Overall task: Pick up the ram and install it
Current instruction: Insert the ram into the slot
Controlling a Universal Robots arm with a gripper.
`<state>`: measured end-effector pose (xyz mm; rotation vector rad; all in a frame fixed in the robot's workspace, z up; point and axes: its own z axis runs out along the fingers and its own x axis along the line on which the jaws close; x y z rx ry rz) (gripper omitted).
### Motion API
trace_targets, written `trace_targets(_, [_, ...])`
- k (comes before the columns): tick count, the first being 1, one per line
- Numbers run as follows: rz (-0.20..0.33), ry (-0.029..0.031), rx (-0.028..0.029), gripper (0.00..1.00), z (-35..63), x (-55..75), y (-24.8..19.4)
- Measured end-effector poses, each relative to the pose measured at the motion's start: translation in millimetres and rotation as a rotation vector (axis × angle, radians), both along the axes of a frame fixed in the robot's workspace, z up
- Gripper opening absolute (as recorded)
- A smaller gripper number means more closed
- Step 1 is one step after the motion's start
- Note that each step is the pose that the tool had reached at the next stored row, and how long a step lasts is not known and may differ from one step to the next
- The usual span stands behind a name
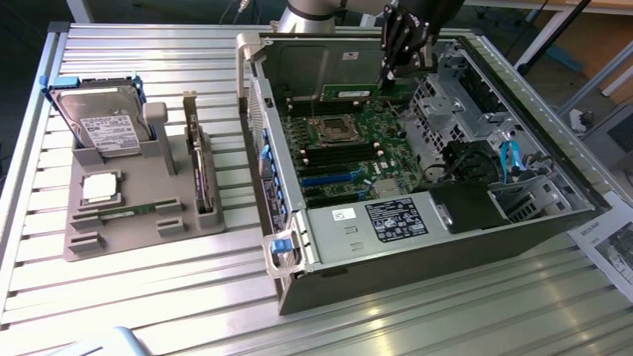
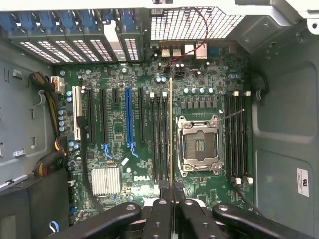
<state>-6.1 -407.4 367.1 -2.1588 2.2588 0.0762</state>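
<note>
- Gripper (image 2: pixel 172 203): its two black fingers (image 2: pixel 158 215) are clenched on the ram (image 2: pixel 172 129), which is pinched between them.
- The ram is a long, narrow, thin stick. From the wrist it is seen edge-on, as a fine yellowish line. In the exterior view its flat side shows green. The chips on it are too small to make out.
- Position of the ram: it is held level inside the case (image 1: pixel 416 274), over the motherboard (image 2: pixel 115 130). It runs parallel to the black memory slots (image 2: pixel 159 139), just beside the processor socket (image 2: pixel 199 144). Whether its lower edge touches a slot cannot be told.
- Arm (image 1: pixel 307 13): it enters from the far side of the table (image 1: pixel 148 297), with the gripper pointing down into the far end of the case.
- The case is a dark tower lying on its side on the slatted metal table, with its side open.
- Case contents:
  - the green motherboard, with the silver-framed socket;
  - a silver heat sink (image 2: pixel 105 180);
  - a blue expansion slot (image 2: pixel 128 117) among black ones;
  - a silver-grey power supply (image 1: pixel 396 219) with a label, at the near end;
  - blue cables (image 1: pixel 509 159) towards the exterior view's right.
- Grey tray (image 1: pixel 148 185): it stands apart from the case, on the exterior view's left.
- Tray contents, nearest first:
  - a second green stick (image 1: pixel 127 213) lying in a groove;
  - a square silver processor chip (image 1: pixel 99 187) lying flat;
  - a dark expansion card (image 1: pixel 201 178) standing on edge;
  - a hard drive (image 1: pixel 99 126) propped upright at the far end.
</note>
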Motion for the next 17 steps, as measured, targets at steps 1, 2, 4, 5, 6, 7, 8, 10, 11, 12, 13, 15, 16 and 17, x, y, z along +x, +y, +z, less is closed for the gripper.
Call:
trace_targets(1, [0.000,0.0000,0.0002,0.12,-1.5,0.0,0.0])
trace_targets(2, [0.000,0.0000,0.0002,0.12,-2.9,0.0,0.0])
trace_targets(4, [0.000,0.0000,0.0001,0.12,-7.7,0.0,0.0])
trace_targets(5, [0.000,0.0000,0.0002,0.12,-8.9,0.0,0.0])
trace_targets(6, [0.000,0.0000,0.0001,0.12,-10.2,0.0,0.0])
trace_targets(7, [0.000,0.0000,0.0001,0.12,-11.6,0.1,0.0])
trace_targets(8, [0.000,0.0000,0.0001,0.12,-12.8,0.1,0.0])
trace_targets(10, [0.000,0.0000,0.0002,0.12,-16.6,0.2,0.0])
trace_targets(11, [0.000,0.0000,0.0002,0.12,-18.4,0.3,0.0])
trace_targets(12, [0.000,0.0000,0.0001,0.12,-19.8,0.3,0.0])
trace_targets(13, [0.000,0.0000,0.0002,0.12,-22.6,0.3,0.0])
trace_targets(15, [0.000,0.0000,0.0002,0.12,-25.7,0.3,0.0])
trace_targets(16, [0.000,0.0000,0.0002,0.12,-27.4,0.3,0.0])
trace_targets(17, [0.000,0.0000,0.0000,0.12,-28.6,0.4,0.0])
